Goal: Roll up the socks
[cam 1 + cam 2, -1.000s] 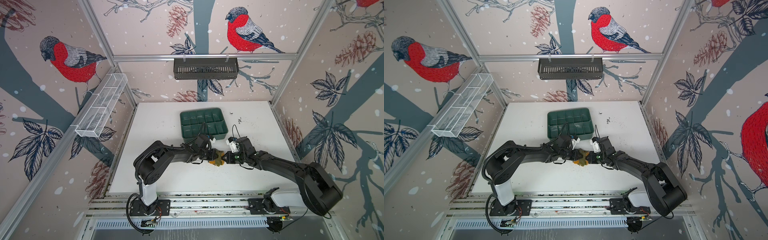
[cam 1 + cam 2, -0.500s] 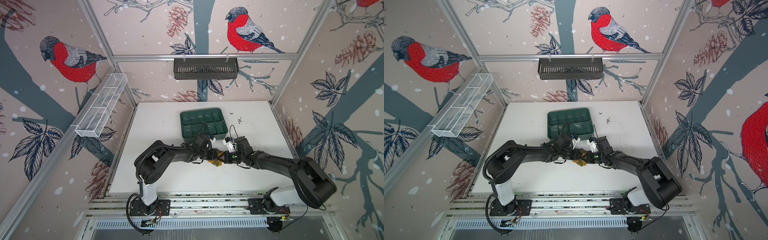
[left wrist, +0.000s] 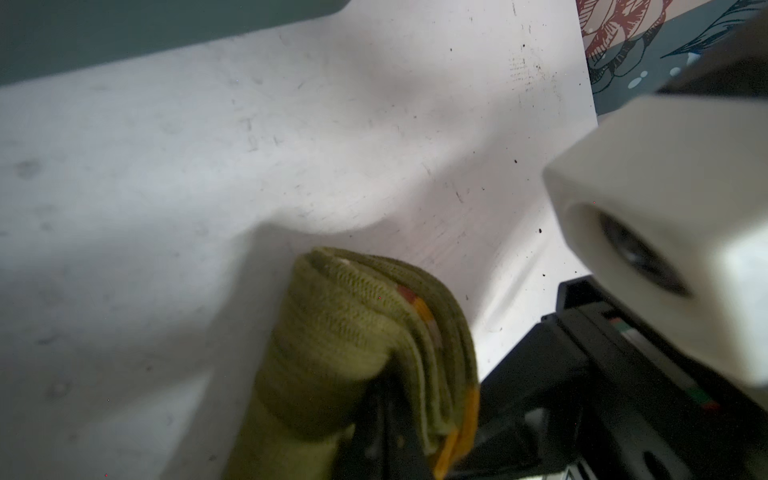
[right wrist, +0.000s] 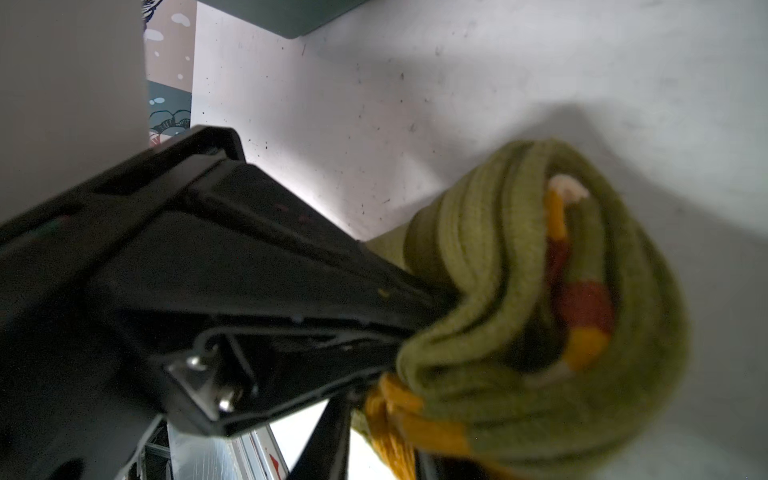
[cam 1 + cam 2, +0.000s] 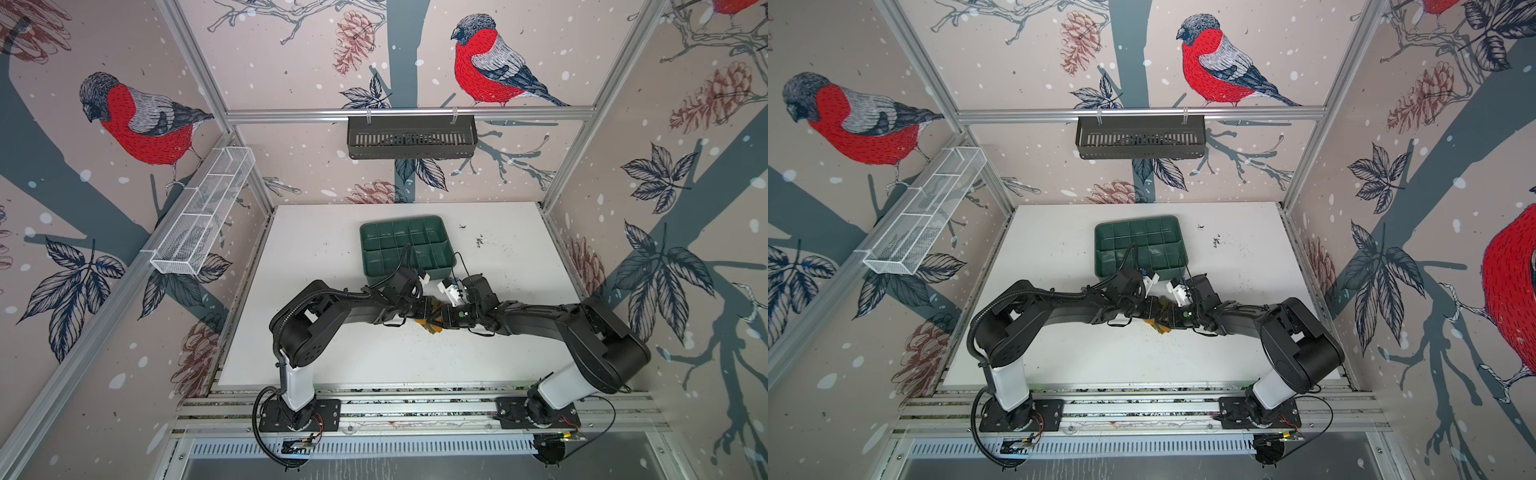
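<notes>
Between left gripper (image 5: 428, 311) and right gripper (image 5: 446, 318), bunched socks (image 5: 432, 326)

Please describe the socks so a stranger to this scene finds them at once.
Find the white table, then the green tray on it. Just below the tray in both top views, where the left arm and right arm meet, are the socks: the only soft olive-and-mustard knit among hard black parts.

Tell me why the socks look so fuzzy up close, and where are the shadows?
Left wrist view: the socks are out of focus, and the white block nearby is blurrier still. Right wrist view: the socks blur too, and a grey shadow falls on the table behind them. Both top views: sharp, though the socks look tiny.
</notes>
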`<state>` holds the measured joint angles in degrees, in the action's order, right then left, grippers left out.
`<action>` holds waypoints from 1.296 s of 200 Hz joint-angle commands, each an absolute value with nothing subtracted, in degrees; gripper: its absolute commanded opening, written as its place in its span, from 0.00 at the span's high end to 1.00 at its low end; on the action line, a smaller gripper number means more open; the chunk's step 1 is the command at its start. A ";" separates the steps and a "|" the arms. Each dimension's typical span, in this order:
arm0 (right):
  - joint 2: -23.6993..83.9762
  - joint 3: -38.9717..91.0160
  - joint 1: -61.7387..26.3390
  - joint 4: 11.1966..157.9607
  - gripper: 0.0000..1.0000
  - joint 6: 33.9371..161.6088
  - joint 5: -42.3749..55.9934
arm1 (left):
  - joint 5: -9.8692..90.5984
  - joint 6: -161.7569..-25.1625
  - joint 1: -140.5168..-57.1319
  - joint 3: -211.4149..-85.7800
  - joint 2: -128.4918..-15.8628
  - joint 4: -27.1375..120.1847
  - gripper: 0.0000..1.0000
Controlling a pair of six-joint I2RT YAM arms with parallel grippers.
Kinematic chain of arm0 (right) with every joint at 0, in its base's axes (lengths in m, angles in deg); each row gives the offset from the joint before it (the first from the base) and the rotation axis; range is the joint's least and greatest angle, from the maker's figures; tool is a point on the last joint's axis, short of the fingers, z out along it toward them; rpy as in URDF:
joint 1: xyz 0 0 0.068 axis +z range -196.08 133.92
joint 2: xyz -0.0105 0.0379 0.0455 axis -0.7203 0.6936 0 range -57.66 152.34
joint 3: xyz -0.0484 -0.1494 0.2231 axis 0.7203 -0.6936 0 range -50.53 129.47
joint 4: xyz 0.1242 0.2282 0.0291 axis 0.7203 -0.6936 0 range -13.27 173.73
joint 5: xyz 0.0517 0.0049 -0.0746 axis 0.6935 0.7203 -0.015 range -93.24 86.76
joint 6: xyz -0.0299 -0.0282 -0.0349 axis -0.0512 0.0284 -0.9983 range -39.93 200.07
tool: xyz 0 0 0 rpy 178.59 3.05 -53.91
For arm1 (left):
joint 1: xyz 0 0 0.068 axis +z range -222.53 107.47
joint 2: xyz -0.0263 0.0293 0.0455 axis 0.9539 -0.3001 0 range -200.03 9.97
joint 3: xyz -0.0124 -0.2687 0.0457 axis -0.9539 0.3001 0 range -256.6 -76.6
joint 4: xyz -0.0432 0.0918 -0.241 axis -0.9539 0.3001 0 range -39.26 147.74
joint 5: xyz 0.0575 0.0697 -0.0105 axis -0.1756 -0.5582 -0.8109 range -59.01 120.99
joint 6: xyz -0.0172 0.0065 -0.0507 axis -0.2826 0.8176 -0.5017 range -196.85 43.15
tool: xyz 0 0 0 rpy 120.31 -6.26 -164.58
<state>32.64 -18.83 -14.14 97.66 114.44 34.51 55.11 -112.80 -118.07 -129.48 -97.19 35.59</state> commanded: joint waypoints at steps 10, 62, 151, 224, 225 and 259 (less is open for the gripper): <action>35.22 -18.45 -13.83 96.01 0.68 114.64 28.92 | 56.42 -112.03 -118.02 -129.51 -95.85 36.76 0.92; 36.53 -18.13 -13.91 96.12 0.61 114.79 27.89 | 53.84 -109.69 -116.67 -128.98 -92.60 41.07 0.89; 36.56 -17.69 -14.01 96.38 0.48 115.14 27.65 | 58.89 -107.16 -115.65 -129.24 -90.23 41.49 0.83; 36.73 -17.66 -14.35 96.99 0.48 115.67 27.95 | 64.84 -108.08 -115.95 -128.12 -90.65 39.23 0.87; 36.69 -17.66 -14.35 97.00 0.48 115.67 27.95 | 64.88 -108.07 -115.95 -128.07 -90.62 39.23 0.87; 37.08 -17.40 -14.35 96.96 0.48 115.67 28.13 | 67.64 -108.23 -116.29 -127.66 -89.81 38.45 0.87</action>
